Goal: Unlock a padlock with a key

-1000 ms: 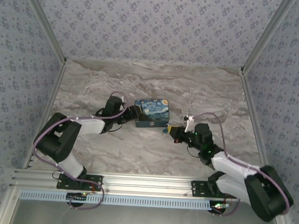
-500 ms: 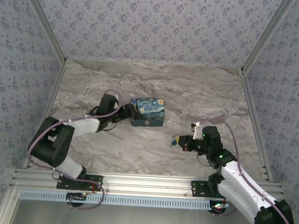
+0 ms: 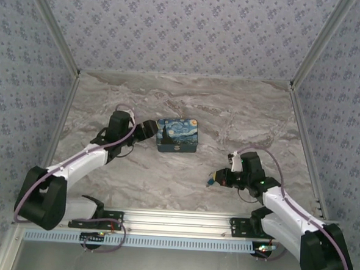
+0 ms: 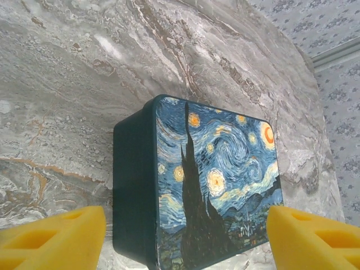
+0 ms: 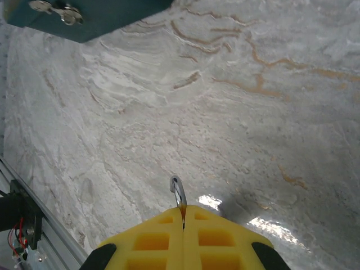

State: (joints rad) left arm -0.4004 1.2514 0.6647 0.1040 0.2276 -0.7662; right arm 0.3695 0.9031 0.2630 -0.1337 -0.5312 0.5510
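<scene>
The tiny teal padlock (image 3: 209, 181) is pinched in my right gripper (image 3: 217, 177), low over the marble in front of the box. In the right wrist view its thin silvery shackle (image 5: 178, 191) curves out from between the shut yellow fingers (image 5: 152, 239) of that gripper (image 5: 184, 216). I cannot make out a key. My left gripper (image 3: 148, 130) stands open just left of the Starry Night box (image 3: 178, 135). In the left wrist view the box (image 4: 214, 180) lies ahead of the gripper (image 4: 188, 225), whose yellow fingers (image 4: 56, 236) are spread wide and not touching it.
The box's dark teal front with its silvery hasp (image 5: 56, 10) shows at the top left of the right wrist view. Patterned walls (image 3: 186, 31) close in the marble table (image 3: 165, 177) on three sides. An aluminium rail (image 3: 174, 223) runs along the near edge.
The right gripper has drawn away from the box's front corner toward the near edge, carrying the padlock. The left gripper has backed off leftward from the box, which shifted slightly left.
</scene>
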